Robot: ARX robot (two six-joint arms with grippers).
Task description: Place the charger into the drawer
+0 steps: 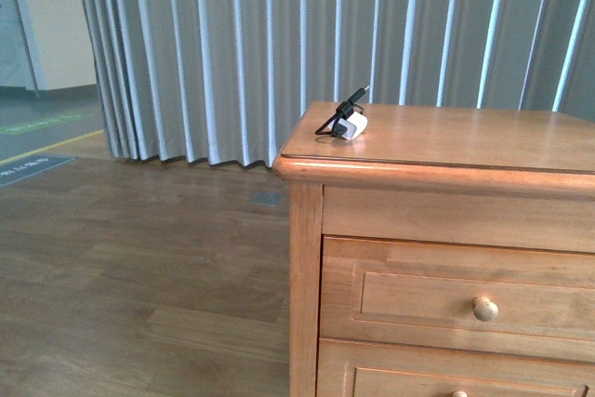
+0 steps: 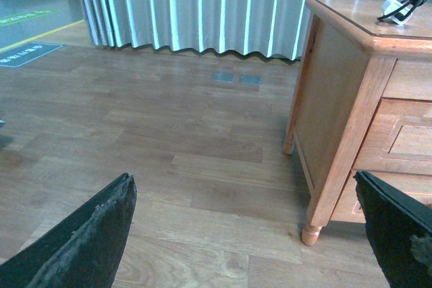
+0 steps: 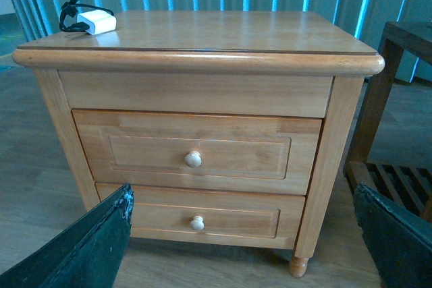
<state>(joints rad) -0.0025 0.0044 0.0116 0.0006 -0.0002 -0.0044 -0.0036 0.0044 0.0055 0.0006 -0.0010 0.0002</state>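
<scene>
Since the drawer was found shut, the charger was seen waiting on the nightstand corner, and the left tool and the right tool were held wide, empty.

A home-style bedroom corner set up inside a larger hall.
A honey-wood nightstand with a charger on top stands on wood-plank flooring before floor-length grey pleated curtains. A dark slatted side table is beside it. Past the planks lies grey floor with a yellow line and a floor sign.
</scene>
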